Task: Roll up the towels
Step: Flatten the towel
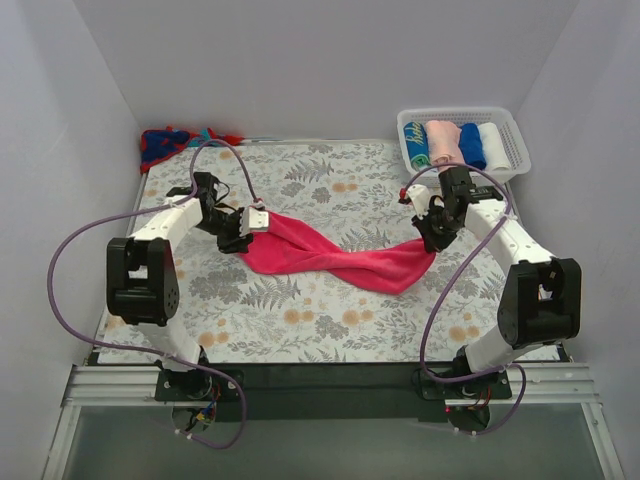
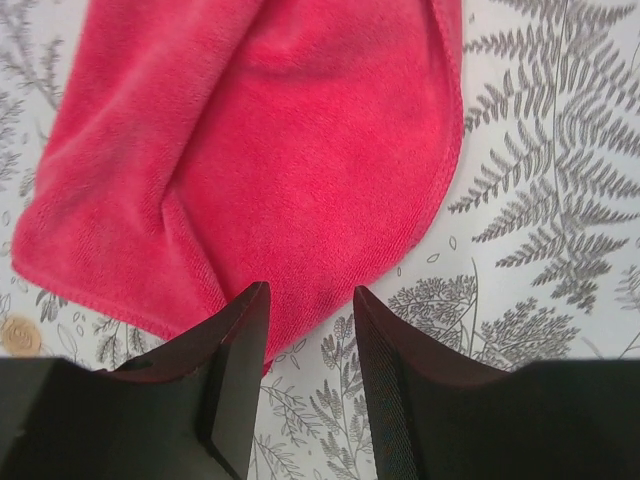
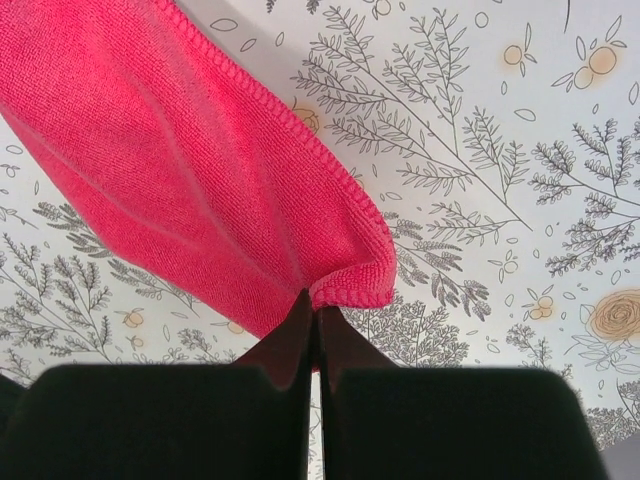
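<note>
White walls stand around the flowery desk cloth (image 1: 300,320). The pink towel (image 1: 330,255) lies long and twisted in the middle of it. At the towel's left end, the left claw (image 2: 310,290) is let go, its fingers apart with nothing in them. At the towel's right end, the right claw (image 3: 313,300) pinches the towel's corner tight. Far behind the left end sits a scrunched red and blue towel (image 1: 165,143), hard to make out. Far behind the right end, a white basket (image 1: 515,140) half hides some rolls (image 1: 470,143).

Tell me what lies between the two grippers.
The pink towel, twisted, stretches from the open left gripper to the right gripper, which pinches its corner; the top view shows it.
</note>
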Motion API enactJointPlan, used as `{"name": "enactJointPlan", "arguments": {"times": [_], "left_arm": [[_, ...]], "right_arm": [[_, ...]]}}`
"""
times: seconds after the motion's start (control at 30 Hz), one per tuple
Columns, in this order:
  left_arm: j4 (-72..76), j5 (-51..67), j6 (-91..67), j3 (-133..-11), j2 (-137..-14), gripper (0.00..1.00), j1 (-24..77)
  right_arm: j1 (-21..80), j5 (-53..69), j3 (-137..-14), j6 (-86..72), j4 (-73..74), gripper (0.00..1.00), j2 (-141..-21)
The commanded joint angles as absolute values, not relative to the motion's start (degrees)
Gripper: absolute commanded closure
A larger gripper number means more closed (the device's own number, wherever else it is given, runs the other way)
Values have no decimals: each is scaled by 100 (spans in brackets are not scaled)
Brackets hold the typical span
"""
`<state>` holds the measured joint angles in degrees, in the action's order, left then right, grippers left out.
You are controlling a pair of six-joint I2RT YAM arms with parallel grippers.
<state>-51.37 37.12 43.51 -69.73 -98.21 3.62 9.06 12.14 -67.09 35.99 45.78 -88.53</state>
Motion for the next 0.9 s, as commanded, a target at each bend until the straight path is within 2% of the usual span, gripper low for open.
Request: {"name": "enactJointPlan", "arguments": {"times": [0.0,0.57,0.63,0.73,0.87], "left_arm": [[-5344,3473,5587,-6909,-9835,63,500],[-5239,2628,6232,-6829,-10591,59,712],[-5063,2637,6100,-6846,-10626,69,712],[-5044,2899,5521,-7188,-10565,93,686],[-5833,4126,4197,-8756,-10468,100,283]], "right_arm": [[896,1257,-7013,3533,4755,99,-8692],[888,1230,-7470,3542,4878,99,-8842],[896,1239,-7532,3542,4878,99,-8868],[853,1222,-7716,3551,4869,99,-8868],[555,1292,-8400,3455,4852,99,-8833]]}}
